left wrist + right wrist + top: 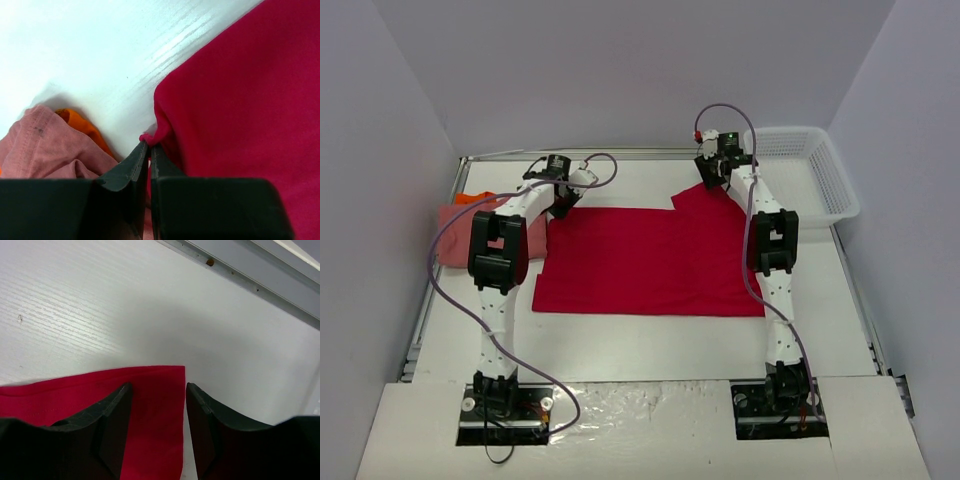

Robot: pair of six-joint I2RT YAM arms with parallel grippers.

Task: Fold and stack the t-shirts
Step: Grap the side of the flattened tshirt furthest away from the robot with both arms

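Red t-shirt (650,260) is lying spread flat mid-worktop (650,345). The left hand (149,146) is pinching a small fold at its far left corner, jaws closed on the cloth. The right hand (157,390) is straddling the far right corner with jaws apart, not clamping. Salmon pink t-shirt (455,240) and orange t-shirt (470,198) are lying folded and stacked at the left edge. White basket (815,175) is sitting far right.
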